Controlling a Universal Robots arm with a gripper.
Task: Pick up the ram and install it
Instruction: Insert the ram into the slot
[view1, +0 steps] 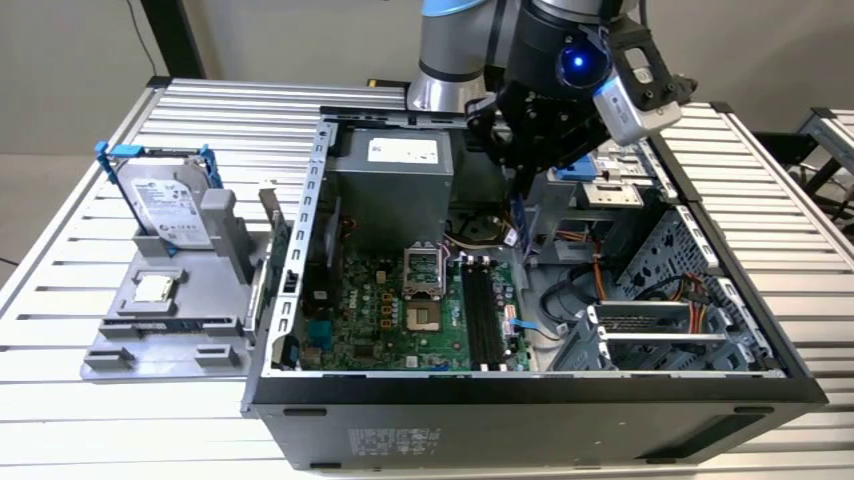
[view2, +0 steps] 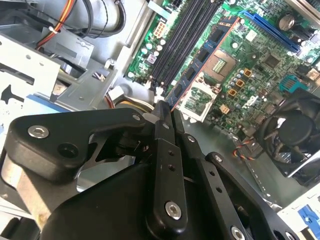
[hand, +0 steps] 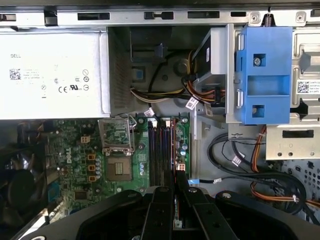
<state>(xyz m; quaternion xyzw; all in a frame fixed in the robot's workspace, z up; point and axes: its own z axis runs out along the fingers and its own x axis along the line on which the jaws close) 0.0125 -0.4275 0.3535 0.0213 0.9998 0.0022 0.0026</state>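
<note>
Nearest the lens in both wrist views, the hand (hand: 175, 186) is seen with its black fingers (view2: 169, 150) drawn together on a thin strip viewed edge-on, which is judged to be the ram (hand: 176, 205). It is held in the air above the motherboard (hand: 75, 165), near the black slots (hand: 161, 150), and is not seated. The ram is judged light and stiff but fragile. It is best gripped across its flat faces near the middle, with the contact edge left free and any pressure spread evenly. How the strip lines up with the slots is given by the first wrist view. The closed fingertips are shown from the side in the second wrist view. The height of the hand over the open case (view1: 534, 385) on the desk (view1: 80, 420) is given by the exterior view.
</note>
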